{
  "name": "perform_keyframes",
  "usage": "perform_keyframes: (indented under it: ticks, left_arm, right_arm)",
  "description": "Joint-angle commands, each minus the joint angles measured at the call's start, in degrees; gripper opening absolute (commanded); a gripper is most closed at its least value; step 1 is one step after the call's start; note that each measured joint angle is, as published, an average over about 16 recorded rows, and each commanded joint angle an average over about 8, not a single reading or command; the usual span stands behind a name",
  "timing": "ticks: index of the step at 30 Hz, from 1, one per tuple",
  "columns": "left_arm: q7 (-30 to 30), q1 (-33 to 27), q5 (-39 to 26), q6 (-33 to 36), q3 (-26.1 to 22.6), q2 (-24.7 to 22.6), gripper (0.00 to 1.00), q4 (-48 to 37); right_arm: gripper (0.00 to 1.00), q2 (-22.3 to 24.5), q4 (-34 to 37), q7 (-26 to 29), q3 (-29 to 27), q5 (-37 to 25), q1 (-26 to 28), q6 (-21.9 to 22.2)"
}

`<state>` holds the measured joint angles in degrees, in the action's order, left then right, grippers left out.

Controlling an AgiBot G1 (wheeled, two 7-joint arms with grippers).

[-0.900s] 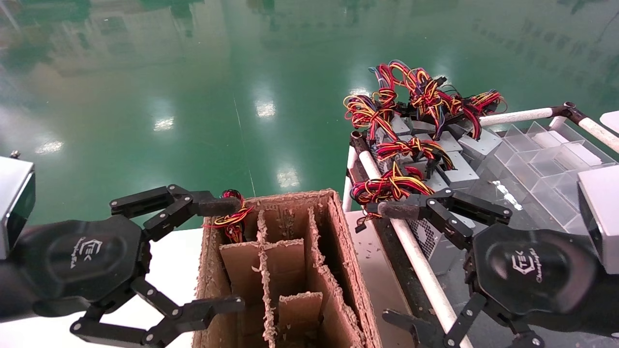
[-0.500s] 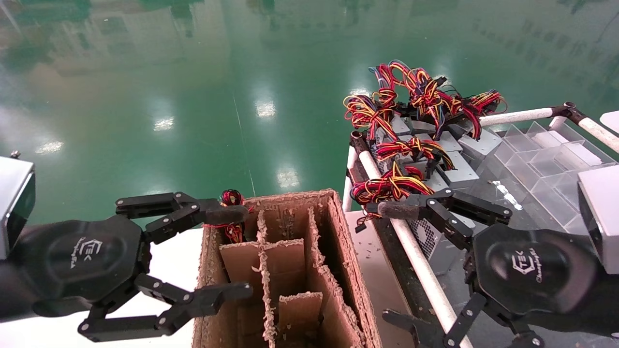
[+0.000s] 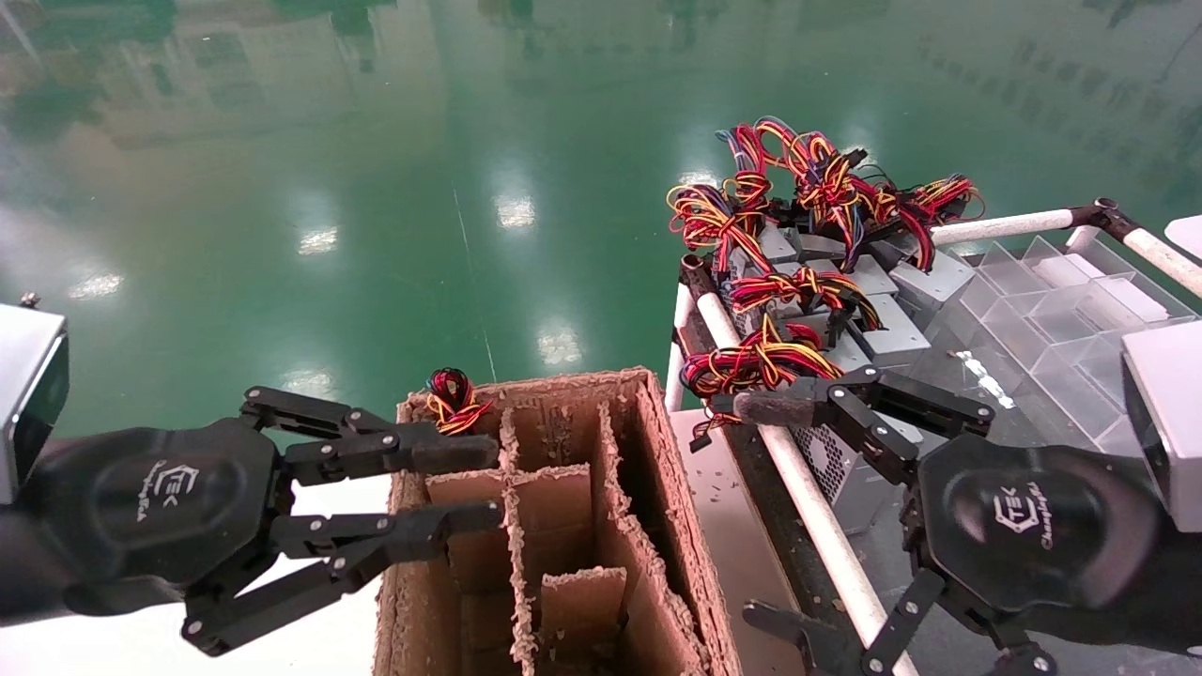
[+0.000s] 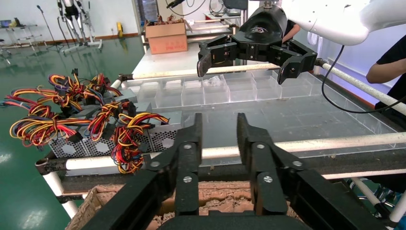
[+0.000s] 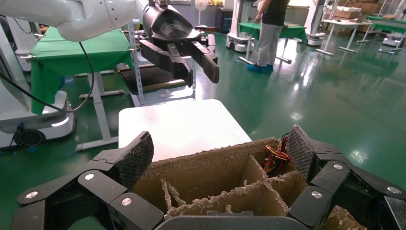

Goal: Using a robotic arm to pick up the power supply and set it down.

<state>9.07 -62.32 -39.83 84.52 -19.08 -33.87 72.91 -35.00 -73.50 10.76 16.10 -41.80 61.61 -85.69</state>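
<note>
Logo "TEK" marks left gripper (image 3: 474, 485) — jaws nearly closed, empty.

Left tool (image 4: 218, 143), fingers nearly together, above cardboard box (image 4: 215, 196).

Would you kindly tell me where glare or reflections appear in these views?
Head view: the glossy green floor mirrors ceiling lights as bright patches. Right wrist view: the same floor shines with soft highlights beyond the cardboard box. Left wrist view: the clear plastic tray shows mild sheen.
</note>
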Motion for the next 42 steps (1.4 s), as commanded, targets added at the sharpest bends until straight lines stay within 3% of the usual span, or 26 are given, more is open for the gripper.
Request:
perform_keyframes:
  ticks: [1, 12, 13, 20, 21, 33, 42]
  left_arm:
    - [0.0, 0.0, 0.0, 0.0, 0.0, 0.0, 0.0, 0.0]
    - [0.0, 0.0, 0.0, 0.0, 0.0, 0.0, 0.0, 0.0]
    - [0.0, 0.0, 0.0, 0.0, 0.0, 0.0, 0.06, 0.0]
    - [0.0, 0.0, 0.0, 0.0, 0.0, 0.0, 0.93, 0.0]
    - [0.0, 0.0, 0.0, 0.0, 0.0, 0.0, 1.0, 0.0]
    - [0.0, 0.0, 0.0, 0.0, 0.0, 0.0, 1.0, 0.0]
    - [0.0, 0.0, 0.0, 0.0, 0.0, 0.0, 1.0, 0.0]
  right_arm:
    - [1.0, 0.0, 0.0, 0.0, 0.0, 0.0, 0.0, 0.0]
    - [1.0, 0.0, 0.0, 0.0, 0.0, 0.0, 0.0, 0.0]
    - [1.0, 0.0, 0.0, 0.0, 0.0, 0.0, 0.0, 0.0]
    - [1.0, 0.0, 0.0, 0.0, 0.0, 0.0, 0.0, 0.0]
    - [1.0, 0.0, 0.0, 0.0, 0.0, 0.0, 0.0, 0.0]
    - [1.0, -0.6, 0.1, 0.1, 0.3, -0.9, 0.5, 1.1]
    - [1.0, -6.2, -0.4, -0.2, 3.2, -9.4, 3.1, 10.1]
